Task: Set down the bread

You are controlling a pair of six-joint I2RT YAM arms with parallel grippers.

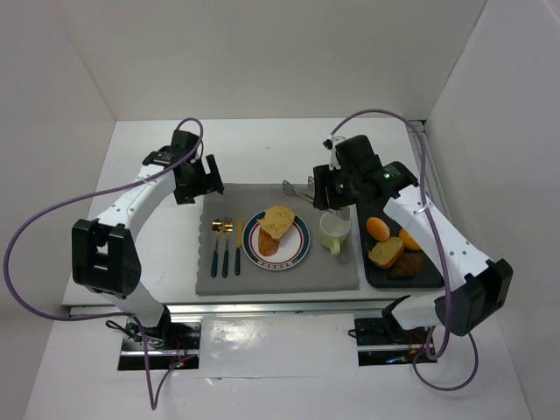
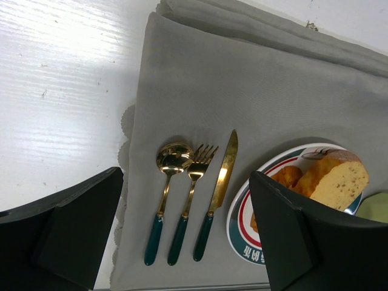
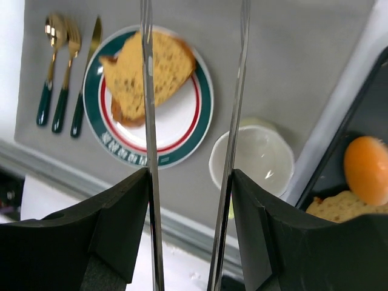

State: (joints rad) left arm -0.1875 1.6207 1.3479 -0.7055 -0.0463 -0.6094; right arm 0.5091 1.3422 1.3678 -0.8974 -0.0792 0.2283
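Observation:
A slice of bread (image 1: pixel 278 220) lies on the striped plate (image 1: pixel 302 249), leaning over a browner piece (image 1: pixel 267 243). In the right wrist view the bread (image 3: pixel 151 76) rests on the plate (image 3: pixel 182 148) with nothing gripping it. My right gripper (image 1: pixel 325 194) hovers over the mat right of the plate, holding metal tongs (image 3: pixel 147 121). The two tong arms stand apart, each against a finger, with nothing between their tips. My left gripper (image 2: pixel 186 182) hangs open above the cutlery. It shows left of the plate (image 2: pixel 239 224) and bread (image 2: pixel 339 179).
A pale green cup (image 1: pixel 333 229) stands right of the plate. A black tray (image 1: pixel 429 280) at the right holds an orange bun (image 1: pixel 378 228) and more bread pieces (image 1: pixel 386 252). A spoon, fork and knife (image 1: pixel 227 245) lie on the grey mat (image 1: pixel 289 282).

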